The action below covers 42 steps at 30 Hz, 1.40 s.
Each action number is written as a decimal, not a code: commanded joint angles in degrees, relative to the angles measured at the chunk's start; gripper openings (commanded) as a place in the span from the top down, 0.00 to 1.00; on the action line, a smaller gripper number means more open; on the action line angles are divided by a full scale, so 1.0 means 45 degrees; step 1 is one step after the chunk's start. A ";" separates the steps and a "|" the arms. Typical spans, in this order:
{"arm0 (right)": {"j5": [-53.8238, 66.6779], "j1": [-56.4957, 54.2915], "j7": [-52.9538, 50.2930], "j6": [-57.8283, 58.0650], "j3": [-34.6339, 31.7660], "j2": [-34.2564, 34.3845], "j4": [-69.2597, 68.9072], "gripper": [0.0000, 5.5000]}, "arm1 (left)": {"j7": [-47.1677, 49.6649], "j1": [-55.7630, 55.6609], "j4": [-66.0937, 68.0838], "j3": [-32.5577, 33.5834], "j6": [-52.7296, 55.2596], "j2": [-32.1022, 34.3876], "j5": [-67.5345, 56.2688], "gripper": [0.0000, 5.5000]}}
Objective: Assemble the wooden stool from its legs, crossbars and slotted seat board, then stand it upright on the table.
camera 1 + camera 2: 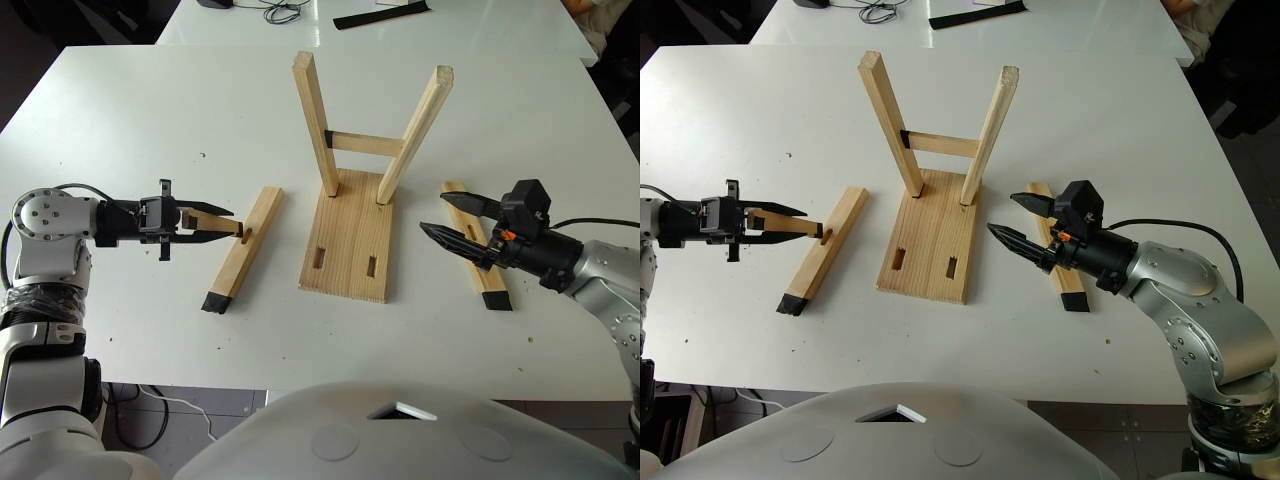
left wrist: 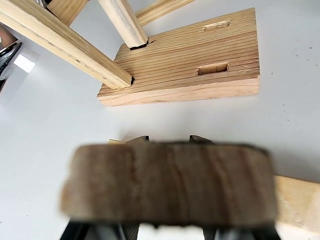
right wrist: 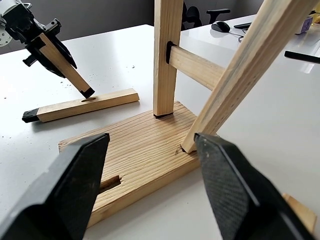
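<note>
Roughly halfway, I'd say: seat board (image 1: 345, 235) flat mid bench (image 1: 150, 120) with two legs (image 1: 316, 125) and a crossbar (image 1: 365, 145) in its far slots, near slots (image 1: 319, 257) empty, left jaws clamped on a second crossbar (image 1: 790, 225) at the left loose leg (image 1: 245, 250), right jaws part open, empty, over the right loose leg (image 1: 490, 285).

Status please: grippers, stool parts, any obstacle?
Left gripper shut on crossbar, tip at slot of left leg. Right gripper open above right leg. Seat board: two legs in, two slots empty.
</note>
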 commanded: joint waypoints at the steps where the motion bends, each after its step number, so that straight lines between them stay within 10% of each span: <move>1: -0.0093 -0.0012 0.0010 -0.0084 0.0027 -0.0123 -0.0082 0.43 | -0.0076 -0.0213 -0.0023 -0.0060 0.0209 0.0057 0.0055 0.76; 19: -0.0108 0.0410 -0.0147 -0.0177 -0.0086 -0.0027 -0.0289 0.43 | -0.0162 0.0255 0.1489 -0.0395 -0.1262 0.1909 0.0148 0.76; 42: -0.0324 0.0154 -0.0360 -0.0356 0.0208 0.0009 -0.0149 0.43 | -0.0108 0.3311 -0.4777 -0.1396 0.2925 0.3281 -0.2669 0.76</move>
